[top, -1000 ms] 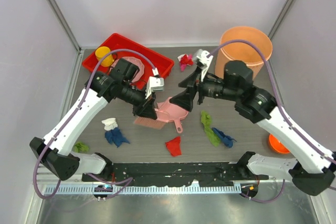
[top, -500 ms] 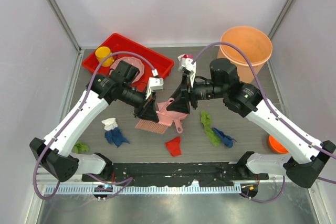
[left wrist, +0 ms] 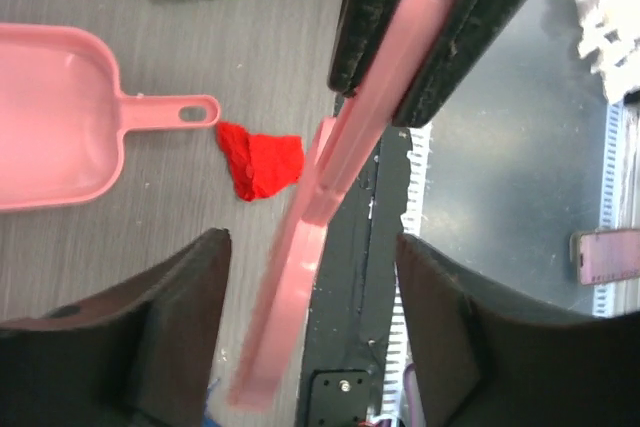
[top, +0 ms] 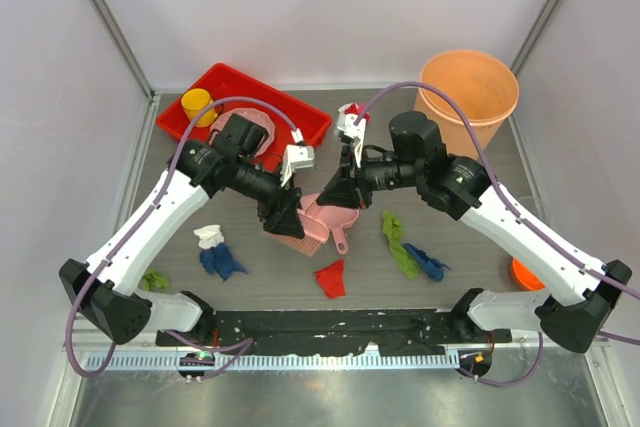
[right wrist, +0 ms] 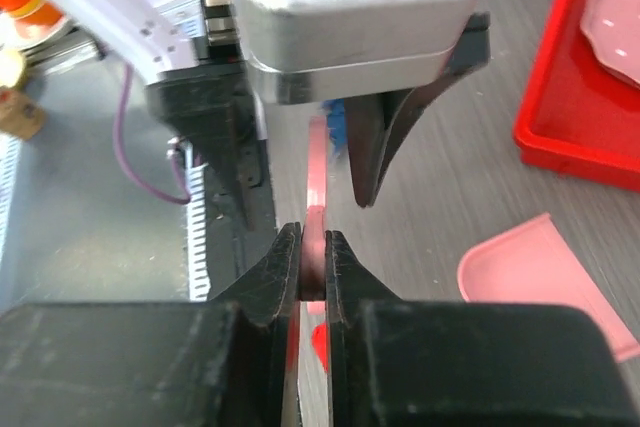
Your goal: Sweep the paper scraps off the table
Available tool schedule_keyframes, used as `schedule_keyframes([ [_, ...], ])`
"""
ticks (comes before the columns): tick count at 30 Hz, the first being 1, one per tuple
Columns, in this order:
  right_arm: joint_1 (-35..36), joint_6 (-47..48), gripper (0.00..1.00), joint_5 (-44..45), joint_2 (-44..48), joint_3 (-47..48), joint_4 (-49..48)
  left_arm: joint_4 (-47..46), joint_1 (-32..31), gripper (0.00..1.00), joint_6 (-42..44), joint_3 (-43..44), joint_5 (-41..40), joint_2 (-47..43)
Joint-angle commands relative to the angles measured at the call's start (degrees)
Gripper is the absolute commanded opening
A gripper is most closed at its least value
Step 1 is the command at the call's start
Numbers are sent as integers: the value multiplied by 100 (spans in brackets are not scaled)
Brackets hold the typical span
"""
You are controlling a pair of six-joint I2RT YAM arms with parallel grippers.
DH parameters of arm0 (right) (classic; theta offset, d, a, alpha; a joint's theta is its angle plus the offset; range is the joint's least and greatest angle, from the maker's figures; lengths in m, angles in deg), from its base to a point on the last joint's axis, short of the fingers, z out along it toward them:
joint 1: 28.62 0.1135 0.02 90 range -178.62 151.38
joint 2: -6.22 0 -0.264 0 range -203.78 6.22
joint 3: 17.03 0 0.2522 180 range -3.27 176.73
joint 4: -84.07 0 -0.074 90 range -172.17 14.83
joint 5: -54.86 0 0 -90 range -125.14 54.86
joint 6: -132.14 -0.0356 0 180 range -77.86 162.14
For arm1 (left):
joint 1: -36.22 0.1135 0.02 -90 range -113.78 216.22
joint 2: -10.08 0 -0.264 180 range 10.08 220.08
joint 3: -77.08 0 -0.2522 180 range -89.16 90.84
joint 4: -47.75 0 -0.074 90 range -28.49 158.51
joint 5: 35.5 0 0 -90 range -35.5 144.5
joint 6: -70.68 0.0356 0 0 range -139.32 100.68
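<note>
A pink brush handle (left wrist: pixel 340 162) runs between both grippers. My right gripper (right wrist: pixel 313 247) is shut on it, its dark fingers (left wrist: pixel 480 17) clamping the handle's upper part. My left gripper (left wrist: pixel 310 242) is open, its jaws standing wide on either side of the handle without touching it. In the top view both grippers meet over the pink dustpan (top: pixel 328 219), left gripper (top: pixel 285 215), right gripper (top: pixel 337 192). Paper scraps lie on the table (top: pixel 470 212): red (top: pixel 331 278), green (top: pixel 400 242), blue (top: pixel 430 264), white (top: pixel 209 235), blue (top: pixel 220 262), green (top: pixel 153 280), magenta (top: pixel 352 115).
An orange bucket (top: pixel 468 97) stands at the back right. A red tray (top: pixel 300 112) at the back left holds a yellow cup (top: pixel 197 105) and a pink plate (top: pixel 262 129). A small orange object (top: pixel 527 275) sits by the right edge.
My right gripper swung left to the brush and shut on its handle. My left gripper, shut on the brush before, has opened.
</note>
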Motion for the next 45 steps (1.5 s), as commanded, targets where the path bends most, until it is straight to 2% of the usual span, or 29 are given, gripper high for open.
schedule_keyframes([
  [1,-85,-91,1,1622,157,110,112,-1024,10,77,-970,58,-1046,21],
  [4,-654,-590,1,1975,70,110,139,-1516,19,87,-1663,-4,-2066,39],
  [7,-1113,-1135,1,2940,8,75,147,-1842,19,95,-2288,31,-3252,83],
  [10,-1596,-1444,1,3820,148,-13,139,-1869,19,100,-2772,189,-3825,241],
  [12,-1825,-1549,1,4485,262,-49,191,-1817,10,100,-3017,251,-3931,433],
  [16,-2019,-1550,1,5165,351,-40,305,-1772,-95,100,-3500,181,-4342,899],
  [18,-2046,-1532,1,5246,342,-22,385,-1807,-209,100,-3773,32,-4563,1058],
  [19,-2046,-1532,1,5272,342,-22,402,-1851,-366,100,-4175,-47,-4730,1146],
  [24,-2046,-1567,1,5264,333,-22,499,-1931,-1175,100,-5346,-233,-6250,1444],
  [26,-2046,-1628,1,5194,359,-48,499,-1861,-1474,100,-5872,-6,-6409,1725],
  [30,-2046,-1690,1,5140,412,-136,499,-1519,-1809,100,-6604,558,-6226,2262],
  [33,-2046,-1690,1,5158,500,-242,517,-1447,-2116,100,-7016,576,-6313,2526],
  [39,-2046,-1559,1,5070,640,-347,552,-1184,-2310,100,-7220,646,-7007,3097],
  [45,-2046,-1418,1,5114,641,-488,552,-1333,-2415,100,-7282,743,-6788,3299],
])
